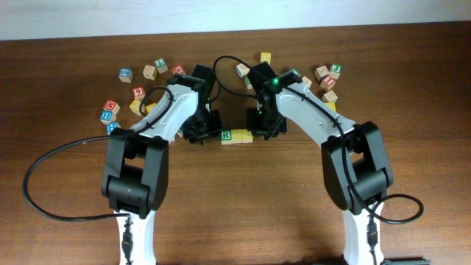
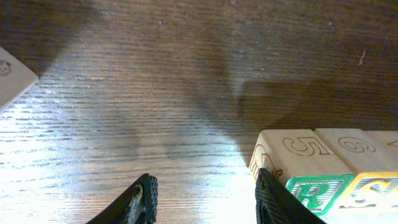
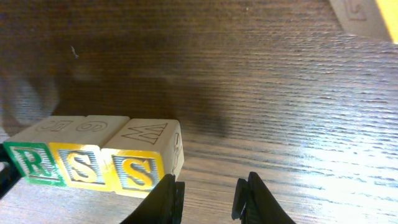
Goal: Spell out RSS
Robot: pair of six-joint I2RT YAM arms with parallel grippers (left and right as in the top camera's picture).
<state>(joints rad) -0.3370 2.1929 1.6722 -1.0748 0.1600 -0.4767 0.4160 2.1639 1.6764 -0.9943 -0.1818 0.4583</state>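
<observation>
Three cubes stand side by side in a row on the wooden table: the green-bordered R cube [image 3: 34,163], a yellow S cube [image 3: 81,167] and a second yellow S cube [image 3: 140,171]. Overhead the row [image 1: 235,136] lies between the two arms. My left gripper [image 2: 208,199] is open over bare wood; its right finger [image 2: 273,202] stands against the R cube [image 2: 317,190]. My right gripper [image 3: 211,199] is open too, with nothing between its fingers, and its left finger [image 3: 171,199] is close beside the end S cube.
Several loose letter cubes lie at the back left [image 1: 132,92] and at the back right [image 1: 327,77]. One pale cube's corner [image 2: 9,74] shows at the left edge of the left wrist view. Another cube [image 3: 367,15] sits beyond the right gripper.
</observation>
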